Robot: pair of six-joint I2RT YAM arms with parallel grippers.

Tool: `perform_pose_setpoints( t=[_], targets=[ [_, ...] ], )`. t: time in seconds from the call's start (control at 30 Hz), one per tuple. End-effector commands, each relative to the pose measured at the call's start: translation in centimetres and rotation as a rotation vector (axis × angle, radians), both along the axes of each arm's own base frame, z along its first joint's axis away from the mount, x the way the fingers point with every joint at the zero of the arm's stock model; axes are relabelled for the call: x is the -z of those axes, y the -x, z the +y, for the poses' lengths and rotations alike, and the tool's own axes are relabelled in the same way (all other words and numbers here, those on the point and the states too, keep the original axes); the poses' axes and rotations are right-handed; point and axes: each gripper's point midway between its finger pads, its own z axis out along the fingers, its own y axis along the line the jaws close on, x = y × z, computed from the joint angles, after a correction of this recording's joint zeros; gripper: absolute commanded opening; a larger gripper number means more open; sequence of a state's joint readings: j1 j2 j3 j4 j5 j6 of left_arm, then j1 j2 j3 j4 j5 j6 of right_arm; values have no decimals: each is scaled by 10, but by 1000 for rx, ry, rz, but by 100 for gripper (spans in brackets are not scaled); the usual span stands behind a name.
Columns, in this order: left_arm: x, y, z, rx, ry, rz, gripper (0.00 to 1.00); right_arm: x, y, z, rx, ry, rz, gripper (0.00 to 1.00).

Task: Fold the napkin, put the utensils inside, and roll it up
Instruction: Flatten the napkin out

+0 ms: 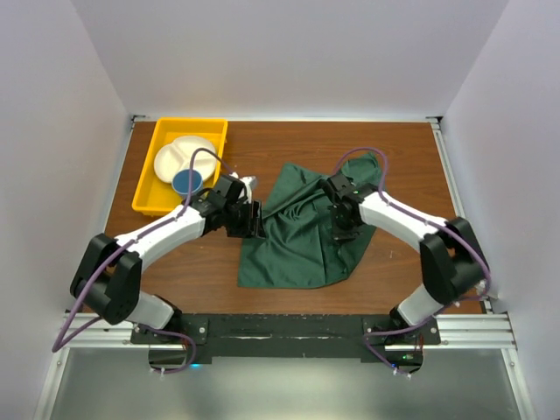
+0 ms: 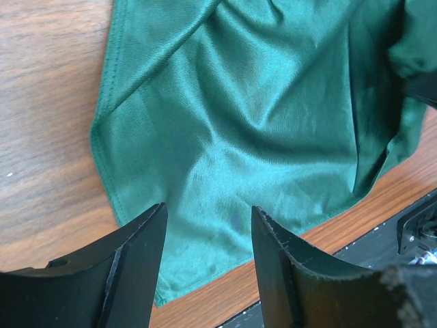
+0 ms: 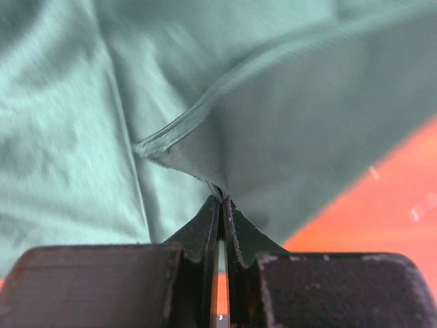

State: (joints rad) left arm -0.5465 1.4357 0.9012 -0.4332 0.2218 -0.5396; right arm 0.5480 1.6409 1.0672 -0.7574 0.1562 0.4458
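Observation:
The dark green napkin (image 1: 302,236) lies rumpled in the middle of the wooden table, its near part flat and its far part bunched. My left gripper (image 1: 255,220) hovers at the napkin's left edge. In the left wrist view it (image 2: 208,208) is open above the cloth (image 2: 239,116), with nothing between the fingers. My right gripper (image 1: 343,229) sits on the napkin's right half. In the right wrist view it (image 3: 222,198) is shut on a pinched fold of the cloth (image 3: 68,137) by a hemmed edge. A small silvery bit (image 1: 248,182) shows behind my left wrist; whether it is the utensils I cannot tell.
A yellow tray (image 1: 150,179) stands at the back left, holding a white divided plate (image 1: 179,153) and a blue cup (image 1: 186,182). White walls close in the table on three sides. A black rail (image 2: 420,225) runs along the near edge.

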Motion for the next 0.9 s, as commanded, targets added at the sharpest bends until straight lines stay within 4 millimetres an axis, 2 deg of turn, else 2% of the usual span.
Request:
perform_pose_setpoints(
  t=[0.0,0.03,0.07,0.1,0.13,0.17,0.2,0.27,0.33,0.37,0.4,0.43,0.47,0.5,0.53,0.57,0.63,0.67,0.7,0.73,0.77,0.8,0.83,0.87],
  targets=[
    [8,1,-12,30,39,25,57,-18,32,-33,236,52,-34,4],
    [9,2,-13,36,43,30,57,-20,37,-38,288,57,-43,4],
    [10,1,-14,40,44,30,57,-16,54,-57,348,126,-23,3],
    [12,1,-15,42,42,35,57,-20,61,-63,498,95,-39,2],
    [12,0,-15,43,40,36,57,-17,71,-68,565,87,-18,2],
    [12,-1,-15,44,41,31,57,-4,92,-77,622,96,33,3],
    [11,-3,-16,44,40,27,57,-5,99,-75,729,25,42,4],
    [9,-8,-13,33,22,7,57,0,110,-77,783,-14,57,9],
    [-1,-23,-11,16,-5,-49,58,-15,98,-85,782,-16,-37,31],
    [-7,-29,-11,11,-12,-74,60,-31,99,-95,802,26,-63,45],
    [-17,-41,-15,6,-12,-112,61,-42,92,-103,781,55,-116,83],
    [-21,-50,-12,-6,-38,-148,62,-53,81,-110,740,77,-184,98],
    [-26,-61,-13,-17,-45,-181,63,-69,56,-105,689,45,-264,98],
    [-34,-77,-17,-30,-51,-216,63,-76,43,-110,593,90,-282,98],
    [-37,-90,-15,-53,-83,-252,63,-75,20,-106,547,110,-298,98],
    [-41,-101,-18,-60,-84,-276,58,-92,-7,-98,505,95,-340,98],
    [-44,-129,-32,-64,-71,-328,50,-101,-41,-91,419,125,-364,98],
    [-43,-138,-39,-65,-62,-335,40,-101,-71,-83,418,130,-353,98],
    [-38,-153,-49,-61,-52,-335,36,-103,-87,-79,400,126,-357,97],
    [-39,-163,-59,-78,-15,-343,34,-118,-114,-71,412,98,-398,96],
    [-20,-171,-67,-84,-13,-313,30,-100,-130,-72,428,112,-356,93],
    [-23,-181,-78,-82,24,-324,26,-95,-143,-68,422,96,-349,89],
    [-23,-190,-89,-84,69,-335,24,-103,-165,-63,424,58,-389,85],
    [-9,-199,-98,-90,74,-321,20,-85,-176,-66,423,73,-356,76]
  ],
)
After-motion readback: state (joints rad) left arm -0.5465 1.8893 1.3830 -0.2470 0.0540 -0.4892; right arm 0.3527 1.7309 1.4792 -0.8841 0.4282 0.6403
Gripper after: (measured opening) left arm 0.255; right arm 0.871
